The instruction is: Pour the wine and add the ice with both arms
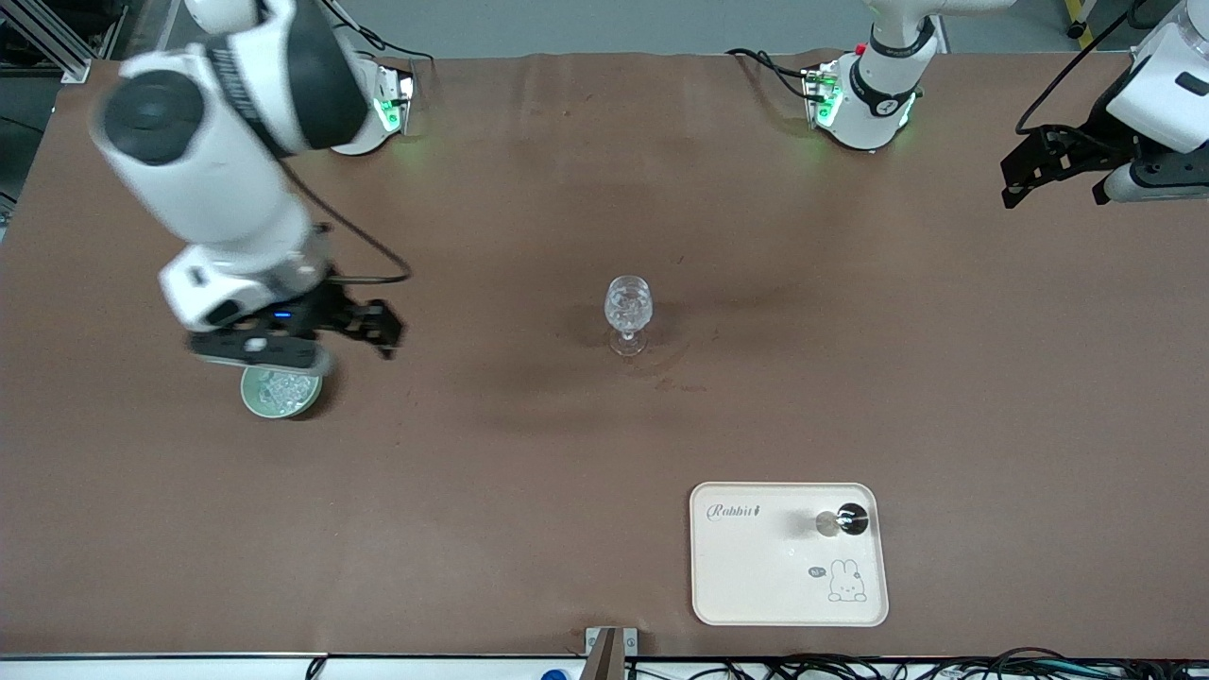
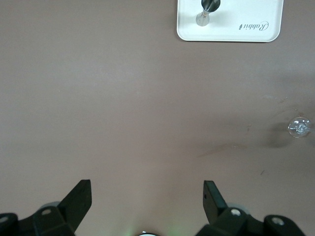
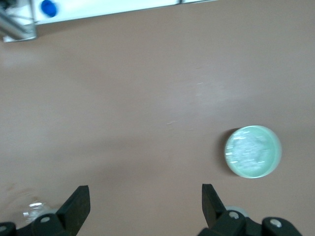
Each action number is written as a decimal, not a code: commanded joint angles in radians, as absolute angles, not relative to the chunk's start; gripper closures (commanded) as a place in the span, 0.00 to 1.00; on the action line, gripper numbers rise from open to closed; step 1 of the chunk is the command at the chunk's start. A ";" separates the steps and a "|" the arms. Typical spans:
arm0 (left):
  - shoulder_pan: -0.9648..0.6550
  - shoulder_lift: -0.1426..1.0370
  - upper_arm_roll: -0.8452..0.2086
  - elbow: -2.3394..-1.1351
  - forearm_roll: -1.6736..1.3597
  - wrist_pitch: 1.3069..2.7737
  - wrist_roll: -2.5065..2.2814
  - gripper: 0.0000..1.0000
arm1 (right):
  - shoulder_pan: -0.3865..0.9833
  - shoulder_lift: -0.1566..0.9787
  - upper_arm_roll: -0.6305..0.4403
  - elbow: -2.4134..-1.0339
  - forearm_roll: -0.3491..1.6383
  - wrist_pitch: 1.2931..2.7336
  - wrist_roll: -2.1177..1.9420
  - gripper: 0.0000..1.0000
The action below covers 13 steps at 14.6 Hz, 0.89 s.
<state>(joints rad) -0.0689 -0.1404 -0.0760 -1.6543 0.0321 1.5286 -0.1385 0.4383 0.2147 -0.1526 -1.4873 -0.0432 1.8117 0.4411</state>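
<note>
A brown worktop (image 1: 529, 444) carries a stemmed wine glass (image 1: 628, 314) upright near its middle, with glinting clear chunks visible inside its bowl. Toward the right arm's end of the worktop sits a pale green bowl (image 1: 280, 392) holding the ice (image 1: 281, 387), a heap of small glassy pieces; in the right wrist view the same bowl (image 3: 252, 151) shows apart from the fingers, with nothing between them. The right tool (image 1: 364, 324) moves through the air high above the worktop, its jaws spread wide and empty. Nearer to the front camera, toward the left arm's end, lies a cream tray (image 1: 756, 586) printed with the word Rabbit and a small rabbit drawing; on it rests a small object with a shiny metal part and a dark round end (image 1: 843, 519), which I cannot identify. The left tool (image 1: 1030, 170) waits high over the worktop's edge at the left arm's end, its jaws also wide apart and holding nothing, as the left wrist view shows.
</note>
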 commanded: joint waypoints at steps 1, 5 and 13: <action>-0.058 -0.132 -0.083 -1.635 0.025 1.525 -0.129 0.00 | 0.307 0.121 -0.124 -1.569 -0.069 1.790 0.298 0.00; -0.055 -0.104 -0.074 -1.597 0.025 1.523 -0.127 0.00 | 0.180 0.084 -0.124 -1.562 -0.068 1.731 0.161 0.00; -0.060 -0.098 -0.075 -1.582 0.051 1.506 -0.126 0.00 | 0.071 0.048 -0.124 -1.560 -0.069 1.619 0.045 0.00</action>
